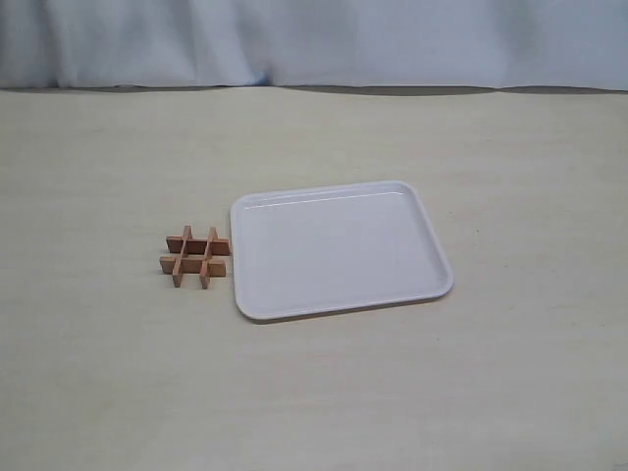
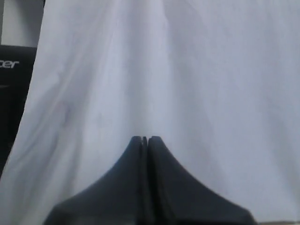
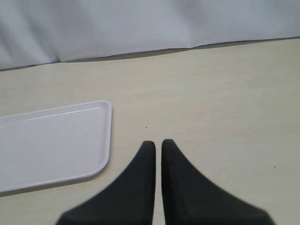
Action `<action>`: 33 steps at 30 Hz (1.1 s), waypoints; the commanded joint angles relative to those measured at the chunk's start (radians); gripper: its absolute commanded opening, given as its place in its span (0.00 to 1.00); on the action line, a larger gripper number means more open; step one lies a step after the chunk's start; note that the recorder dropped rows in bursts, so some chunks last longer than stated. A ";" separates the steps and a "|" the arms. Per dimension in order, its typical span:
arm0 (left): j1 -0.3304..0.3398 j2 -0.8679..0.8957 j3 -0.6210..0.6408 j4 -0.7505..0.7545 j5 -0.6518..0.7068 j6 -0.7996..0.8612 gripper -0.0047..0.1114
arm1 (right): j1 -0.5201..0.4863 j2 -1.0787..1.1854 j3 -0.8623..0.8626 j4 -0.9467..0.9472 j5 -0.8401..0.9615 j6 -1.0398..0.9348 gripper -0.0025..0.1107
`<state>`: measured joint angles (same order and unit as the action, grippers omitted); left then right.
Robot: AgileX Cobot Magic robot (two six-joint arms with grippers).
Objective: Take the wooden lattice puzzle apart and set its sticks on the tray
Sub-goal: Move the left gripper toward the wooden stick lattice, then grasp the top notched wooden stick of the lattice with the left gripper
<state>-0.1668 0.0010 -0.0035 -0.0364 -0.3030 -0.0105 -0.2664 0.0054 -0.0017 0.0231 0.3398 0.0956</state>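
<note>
Beige desk [image 1: 98,373] and white cloth backdrop [image 1: 314,39]; the wooden lattice puzzle [image 1: 196,257] lies assembled just beside the tray [image 1: 339,250], apart from the clenched, empty left fingers [image 2: 135,157] and right fingers [image 3: 146,161].

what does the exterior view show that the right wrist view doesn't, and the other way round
Only the exterior view: the wooden lattice puzzle, assembled, on the table just left of the tray, and the tray's whole outline. Only the right wrist view: the right gripper, holding nothing, beside one tray corner. Both: the white tray, the pale table and the white cloth behind.
</note>
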 commanded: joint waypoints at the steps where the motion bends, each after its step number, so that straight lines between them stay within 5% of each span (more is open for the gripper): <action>1: -0.009 -0.001 0.004 -0.005 -0.114 -0.236 0.04 | 0.001 -0.005 0.002 -0.005 0.002 -0.006 0.06; 4: -0.009 -0.001 -0.013 -0.064 -0.256 -0.312 0.04 | 0.001 -0.005 0.002 -0.005 0.002 -0.006 0.06; 8: -0.009 0.202 -0.243 -0.234 -0.195 -0.135 0.04 | 0.001 -0.005 0.002 -0.005 0.002 -0.006 0.06; 12: -0.009 0.605 -0.545 -0.234 0.214 0.168 0.04 | 0.001 -0.005 0.002 -0.005 0.002 -0.006 0.06; 18: -0.009 1.006 -0.785 -0.203 0.677 0.221 0.04 | 0.001 -0.005 0.002 -0.005 0.002 -0.006 0.06; 21: -0.009 1.167 -0.848 -0.203 0.853 0.219 0.04 | 0.001 -0.005 0.002 -0.005 0.002 -0.006 0.06; 27: -0.021 1.486 -0.817 -0.219 0.924 0.186 0.04 | 0.001 -0.005 0.002 -0.005 0.002 -0.006 0.06; 33: -0.189 1.660 -0.813 -0.198 0.858 0.186 0.04 | 0.001 -0.005 0.002 -0.005 0.002 -0.006 0.06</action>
<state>-0.2762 1.6086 -0.8175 -0.2428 0.6007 0.1826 -0.2664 0.0054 -0.0017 0.0231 0.3418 0.0956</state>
